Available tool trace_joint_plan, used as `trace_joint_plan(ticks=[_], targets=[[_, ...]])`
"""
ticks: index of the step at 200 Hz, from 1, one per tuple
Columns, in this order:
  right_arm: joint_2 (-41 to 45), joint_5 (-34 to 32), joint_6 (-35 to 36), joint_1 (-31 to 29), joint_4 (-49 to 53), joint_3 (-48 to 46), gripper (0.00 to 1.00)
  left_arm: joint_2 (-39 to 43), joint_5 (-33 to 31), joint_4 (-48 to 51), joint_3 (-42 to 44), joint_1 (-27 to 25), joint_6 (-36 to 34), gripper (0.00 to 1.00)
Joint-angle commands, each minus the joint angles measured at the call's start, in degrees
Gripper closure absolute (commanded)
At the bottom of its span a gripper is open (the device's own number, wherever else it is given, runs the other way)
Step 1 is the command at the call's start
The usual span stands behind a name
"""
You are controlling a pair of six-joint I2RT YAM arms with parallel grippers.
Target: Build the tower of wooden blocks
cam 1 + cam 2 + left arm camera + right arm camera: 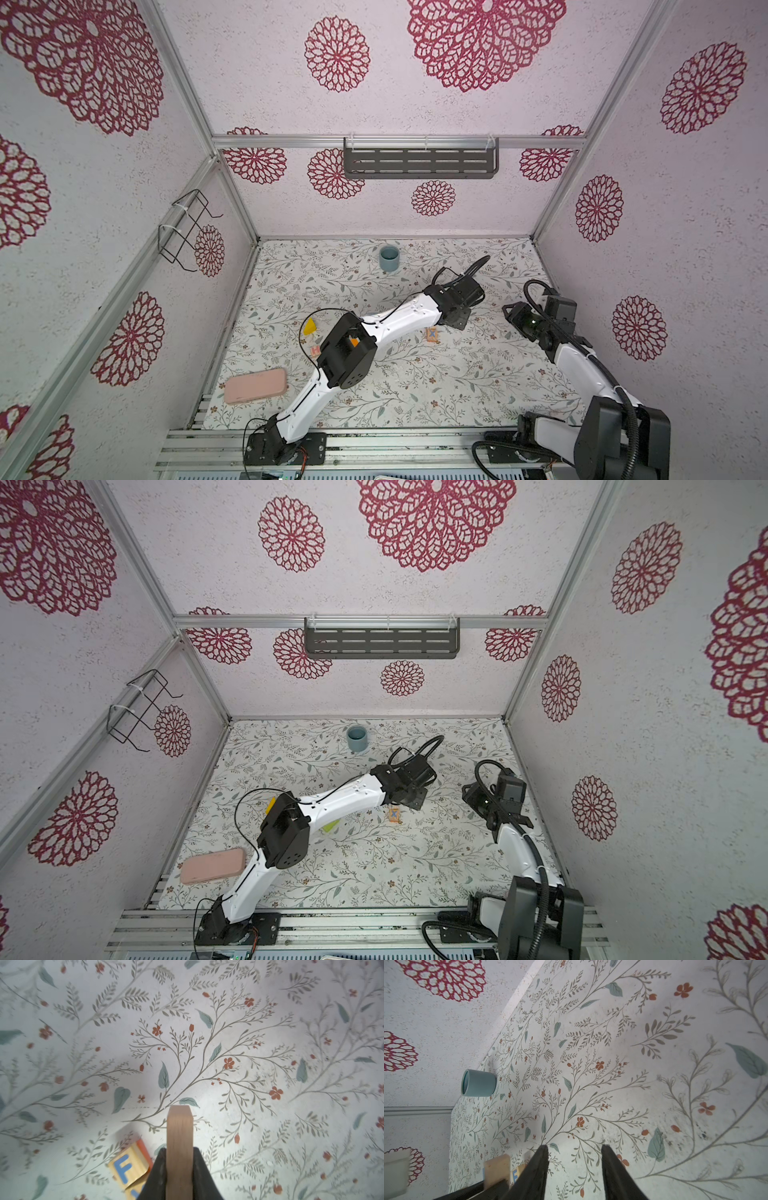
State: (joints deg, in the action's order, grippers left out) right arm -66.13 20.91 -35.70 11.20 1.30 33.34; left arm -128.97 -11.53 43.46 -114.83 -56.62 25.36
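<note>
In both top views the wood blocks lie scattered over the flowered table [415,395] and no tower stands. A yellow wedge [309,327] and an orange block [354,340] show around the left arm's elbow, and a green block [331,825] peeps out beneath that arm. A letter cube [432,333] sits alone near the middle, just beside the down-turned left gripper [456,319]. The right gripper [513,313] hangs apart to the right. The cup [389,258] and pink case [255,385] are well clear.

In the left wrist view the left gripper [179,1150] is clamped tight on a tan block [179,1126], which juts forward past the fingertips, its thin edge toward the camera. The letter cube [129,1164] lies off to one side, not under the block. To set it well, the block probably wants carrying over the cube, squaring to its faces and lowering until it bears before the jaws part, since a narrow piece let go early would likely topple.

In the right wrist view the right gripper [574,1146] stands partly open over bare table with nothing between its jaws. The tan block [497,1169] shows at the edge. This arm seems best kept clear, or ready to steady the cube.
</note>
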Motion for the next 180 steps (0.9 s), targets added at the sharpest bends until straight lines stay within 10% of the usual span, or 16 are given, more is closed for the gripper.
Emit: trace_joint_plan(ticks=[1, 86, 180], targets=[[1.9, 2.4, -0.4, 0.7, -0.9, 0.8, 0.55, 6.9, 3.2, -5.0, 5.6, 0.6, -14.4, 0.80], [1.5, 4.4, -1.0, 0.9, -2.1, -0.2, 0.57, 19.0, 18.8, -5.3, 20.6, 6.3, -34.5, 0.83], [-2.3, 6.8, -2.8, 0.9, -6.8, -1.0, 0.58, 10.7, 32.7, 0.6, 13.0, 10.8, -53.7, 0.84]])
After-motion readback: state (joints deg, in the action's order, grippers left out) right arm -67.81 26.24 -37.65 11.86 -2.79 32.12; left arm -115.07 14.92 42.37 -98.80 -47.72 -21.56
